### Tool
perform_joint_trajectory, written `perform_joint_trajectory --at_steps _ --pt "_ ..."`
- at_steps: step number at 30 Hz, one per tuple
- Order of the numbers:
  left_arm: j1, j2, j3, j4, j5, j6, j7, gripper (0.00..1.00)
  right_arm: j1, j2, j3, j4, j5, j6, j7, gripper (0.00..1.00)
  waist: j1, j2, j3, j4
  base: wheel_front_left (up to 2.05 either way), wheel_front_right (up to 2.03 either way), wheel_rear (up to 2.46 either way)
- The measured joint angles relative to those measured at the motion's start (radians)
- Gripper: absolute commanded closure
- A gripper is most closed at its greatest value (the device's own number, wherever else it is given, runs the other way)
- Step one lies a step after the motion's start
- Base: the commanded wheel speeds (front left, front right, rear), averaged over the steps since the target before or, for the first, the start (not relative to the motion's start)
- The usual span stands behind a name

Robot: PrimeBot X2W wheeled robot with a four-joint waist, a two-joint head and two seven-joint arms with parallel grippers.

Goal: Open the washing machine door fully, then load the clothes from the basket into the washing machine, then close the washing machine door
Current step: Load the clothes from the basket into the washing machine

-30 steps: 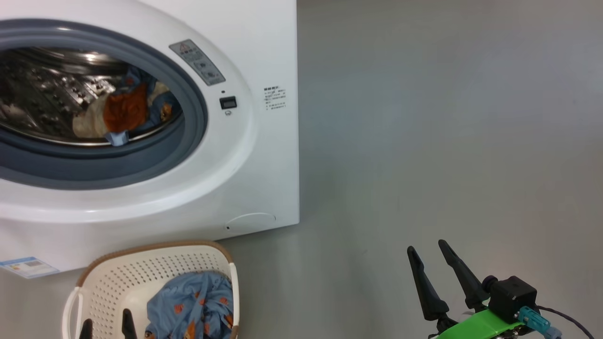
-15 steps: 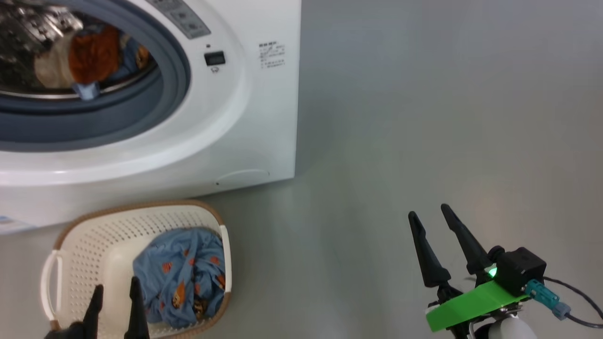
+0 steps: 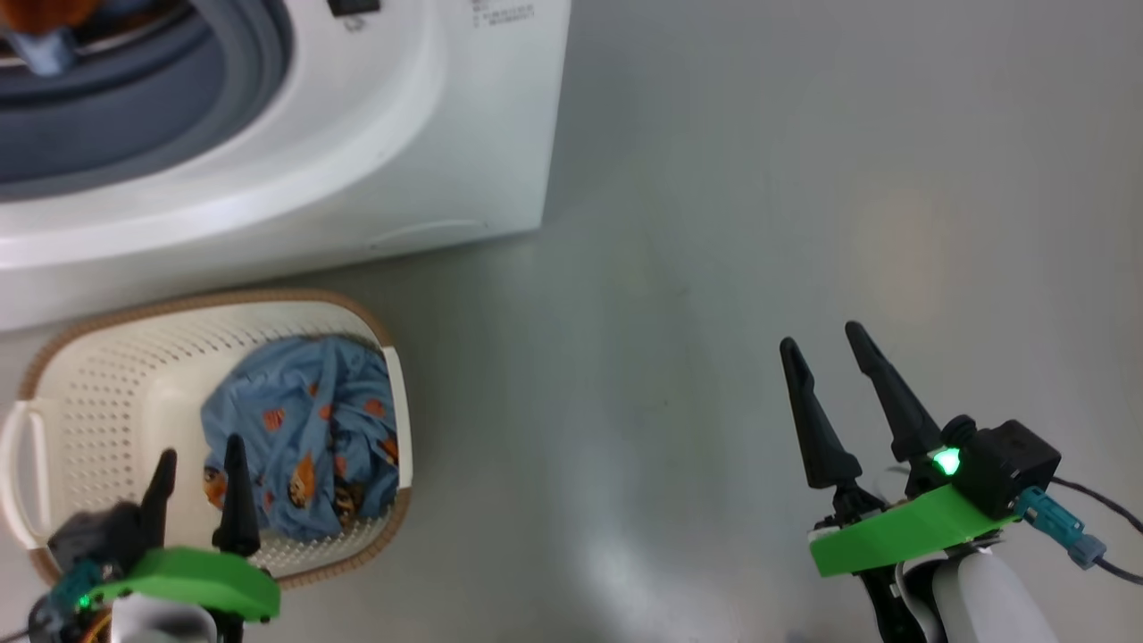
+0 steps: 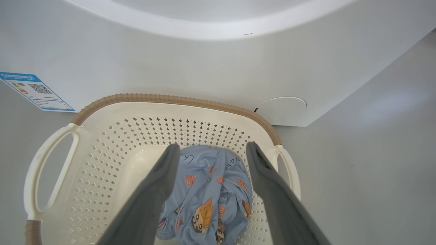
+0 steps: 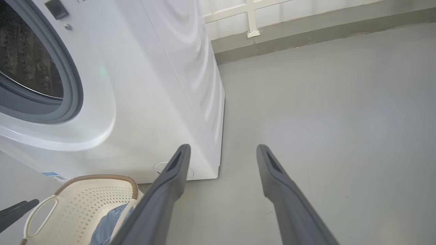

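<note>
washing machine (image 3: 375, 134) on floor (image 3: 714, 223), far left | basket (image 3: 98, 393) on floor just before machine's front | clothes (image 3: 295, 420) in basket, against its right wall | left gripper (image 3: 201, 448) over basket's near edge | right gripper (image 3: 819, 336) over floor, well right of basket

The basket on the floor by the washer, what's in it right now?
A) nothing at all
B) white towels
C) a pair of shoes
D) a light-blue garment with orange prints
D: a crumpled light-blue garment with small orange prints lies inside the cream basket.
</note>
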Motion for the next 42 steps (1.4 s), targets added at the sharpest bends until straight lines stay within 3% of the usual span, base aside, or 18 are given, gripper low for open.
perform_joint_trajectory --at_steps 6,23,27,42 --pt "-0.102 0.036 -0.069 0.107 -0.037 0.0 0.0 0.0 -0.016 0.0 0.001 -0.017 -0.001 0.0 0.0 0.0 0.0 0.0 0.085 -0.011 0.0 0.0 0.0" --pt "-0.339 0.206 -0.34 0.332 -0.24 0.0 0.003 0.0 -0.088 0.0 0.012 -0.058 0.008 0.0 0.0 0.0 -0.0001 0.0 0.301 -0.035 0.0 0.0 0.0" --pt "-0.376 0.225 -0.386 0.353 -0.305 0.0 0.025 0.0 -0.092 0.0 0.019 -0.06 0.019 0.0 0.0 0.0 -0.0001 0.0 0.339 -0.044 0.0 0.0 0.0" --pt "-0.473 0.375 -0.6 0.318 -0.512 0.0 0.195 0.0 -0.119 0.0 0.049 -0.073 0.079 0.0 0.0 0.0 -0.0002 0.0 0.449 -0.091 0.0 0.0 0.0"
